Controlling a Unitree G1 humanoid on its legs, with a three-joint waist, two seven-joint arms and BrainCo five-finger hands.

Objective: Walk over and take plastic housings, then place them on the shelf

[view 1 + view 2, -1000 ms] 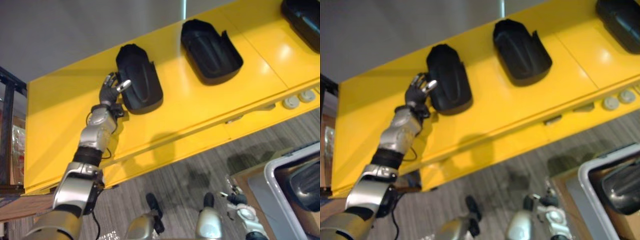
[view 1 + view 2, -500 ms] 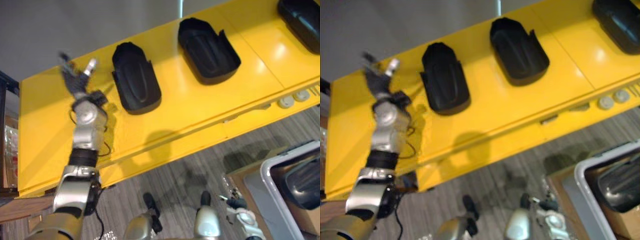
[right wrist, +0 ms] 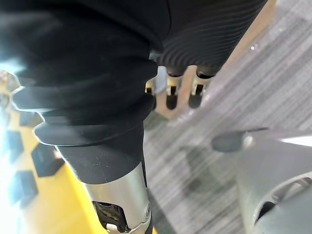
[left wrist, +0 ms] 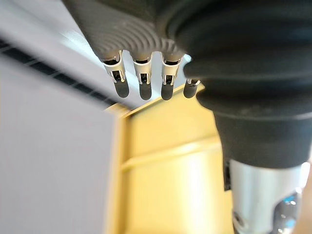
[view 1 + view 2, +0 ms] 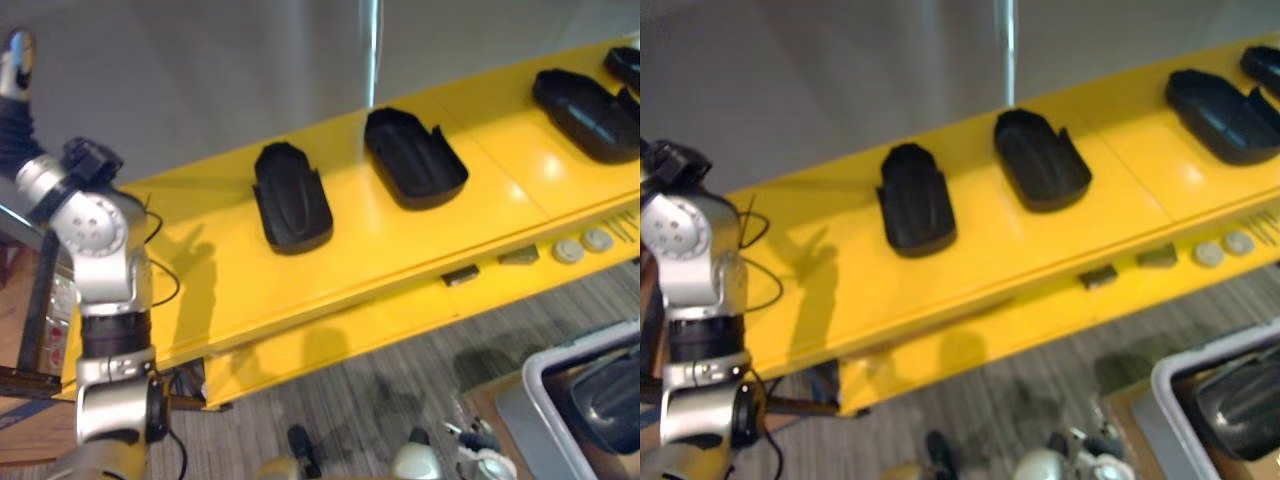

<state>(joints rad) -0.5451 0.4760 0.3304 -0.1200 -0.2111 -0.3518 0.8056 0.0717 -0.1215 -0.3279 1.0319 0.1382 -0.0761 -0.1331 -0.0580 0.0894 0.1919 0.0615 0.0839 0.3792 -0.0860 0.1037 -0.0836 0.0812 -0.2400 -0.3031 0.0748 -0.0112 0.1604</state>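
Black-fingered left hand (image 4: 140, 80) raised far left, fingers straight, holding nothing. Along yellow shelf (image 5: 380, 230), black plastic housings (image 5: 292, 198) in a row, apart. Lower right, grey bin (image 5: 580, 343) containing another housing (image 5: 612, 400). Right hand (image 3: 171, 95) relaxed, empty.

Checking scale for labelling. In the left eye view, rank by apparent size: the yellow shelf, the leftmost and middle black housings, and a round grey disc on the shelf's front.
1. yellow shelf, largest by far.
2. middle housing and leftmost housing: look about alike, so unranked.
3. round grey disc, smallest.
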